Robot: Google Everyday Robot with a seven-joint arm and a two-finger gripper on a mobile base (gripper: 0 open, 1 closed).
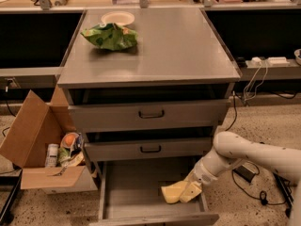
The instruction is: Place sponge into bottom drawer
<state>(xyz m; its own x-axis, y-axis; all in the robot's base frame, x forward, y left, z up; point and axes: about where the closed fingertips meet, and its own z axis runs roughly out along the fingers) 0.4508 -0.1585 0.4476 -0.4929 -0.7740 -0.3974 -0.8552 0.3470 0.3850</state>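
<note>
Camera view, the only feed I have.

Grey metal cabinet with a flat grey worktop point(183, 51) fills the middle. A crumpled green foil snack bag point(110, 36) lies near the worktop's back-left corner. A shallow white bowl point(117, 18) sits just behind it, at the back edge. From here I can't say whether the two touch.

Below the front edge are two grey drawers with black handles, the upper drawer point(188, 114) and the middle drawer point(117, 150). Both sit a little out from the cabinet face, with dark gaps above them.

The bottom drawer point(134, 192), a wide grey metal tray with low side walls, is pulled well out under the front edge.

My white robot arm point(249, 154) comes in from the right, below the level of the worktop's front-right corner, and slants down to the left. The gripper point(190, 190) is low over the right half of the bottom drawer, just inside its right wall. It is clamped on the sponge point(173, 193), a pale yellow soft foam block that sticks out to the left of it. The sponge is inside the tray's outline. I can't tell whether its underside touches the drawer floor.

Left of the cabinet is an open brown cardboard box point(30, 135) with cans and wrappers inside. Right of it are black cables point(249, 187) on the speckled floor.
</note>
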